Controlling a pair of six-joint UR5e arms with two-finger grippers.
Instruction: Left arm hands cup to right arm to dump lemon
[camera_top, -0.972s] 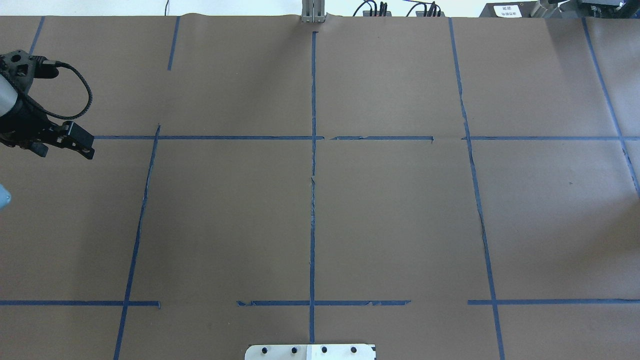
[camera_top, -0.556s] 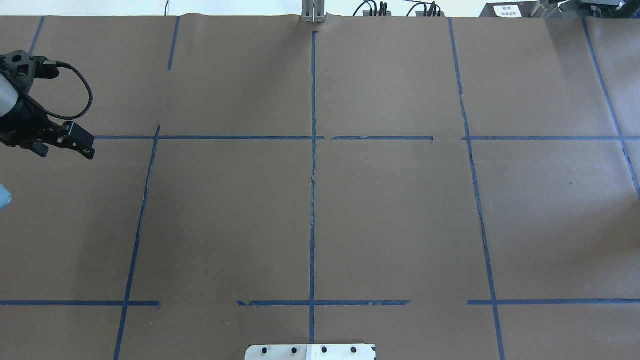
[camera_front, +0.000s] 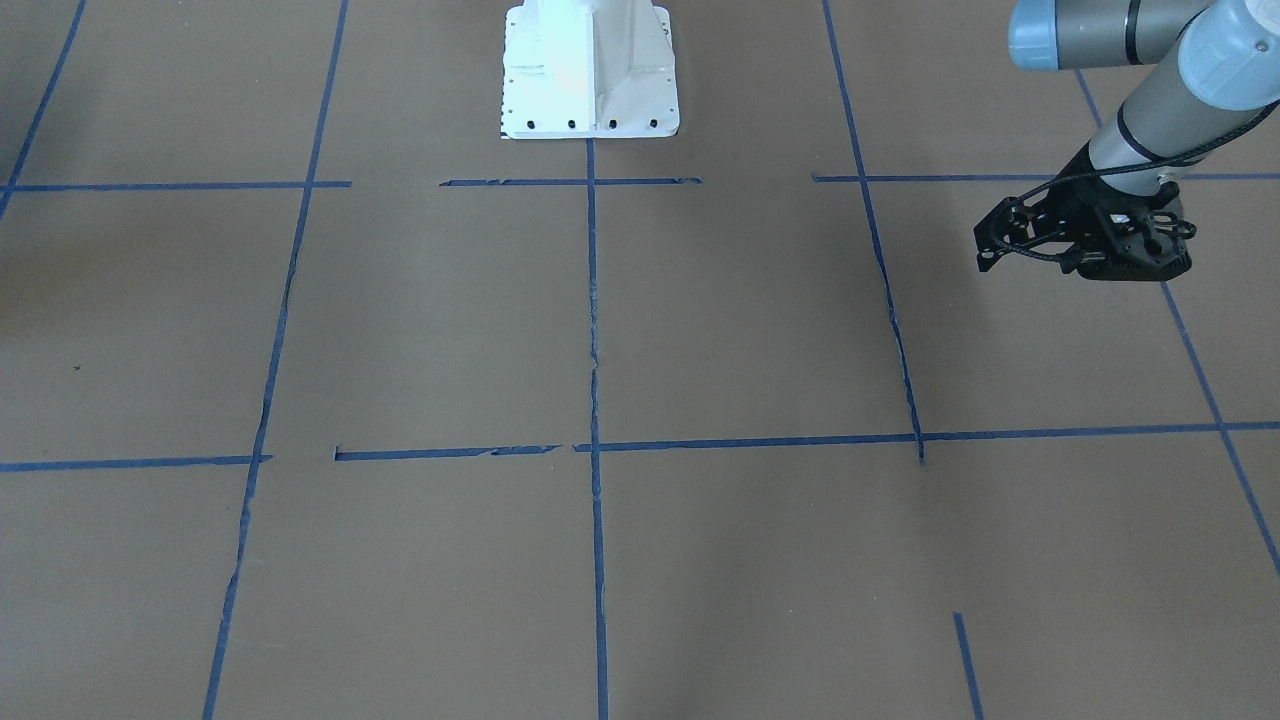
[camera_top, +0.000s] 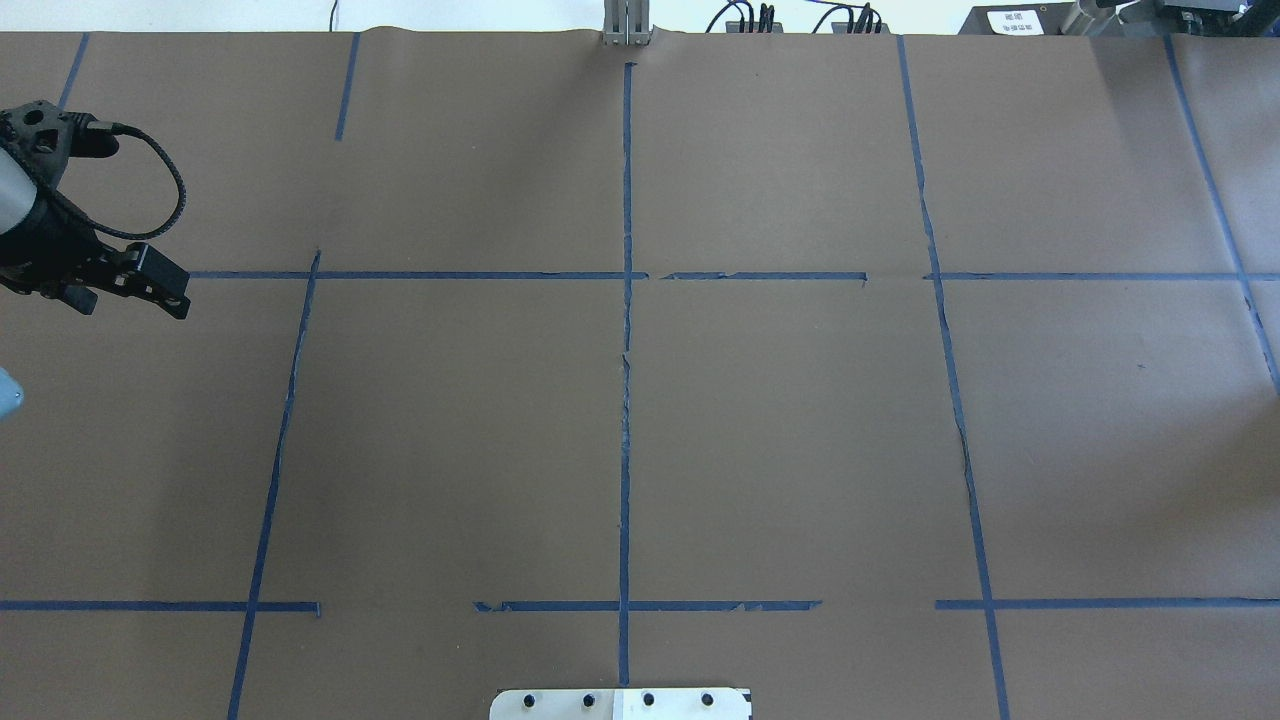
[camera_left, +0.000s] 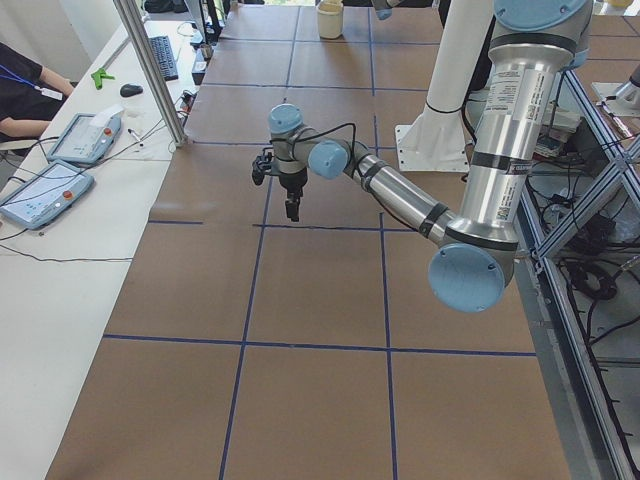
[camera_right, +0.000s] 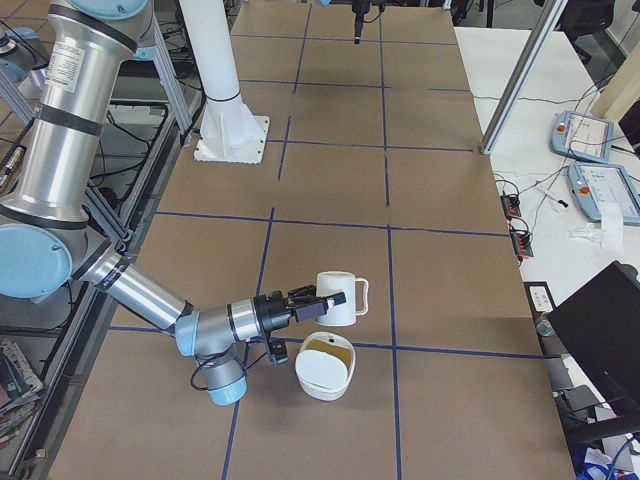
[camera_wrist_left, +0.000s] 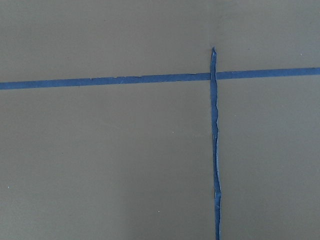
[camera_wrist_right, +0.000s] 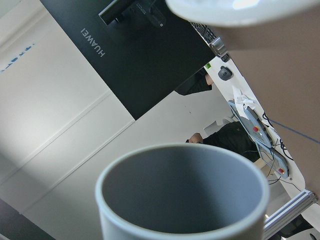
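Mostly brown and blue, tbh

Brown paper table (camera_top: 800, 450) crossed with a blue tape grid (camera_top: 627, 450); left arm (camera_front: 1140, 125) silver-grey with pale blue caps and a black left gripper (camera_left: 292, 212); right arm (camera_right: 140, 292) same silver-grey and pale blue; cup (camera_right: 340, 315) white outside, grey inside; white bowl (camera_right: 318, 385) with a yellowish-brown inside; white robot base (camera_front: 590, 90); black monitor (camera_wrist_right: 145, 60) with pale HUAWEI lettering.

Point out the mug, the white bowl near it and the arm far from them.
mug (camera_right: 340, 283): exterior right view, on its upper side wall.
white bowl (camera_right: 320, 386): exterior right view, on its outer wall.
left arm (camera_left: 400, 197): exterior left view, on its forearm tube.
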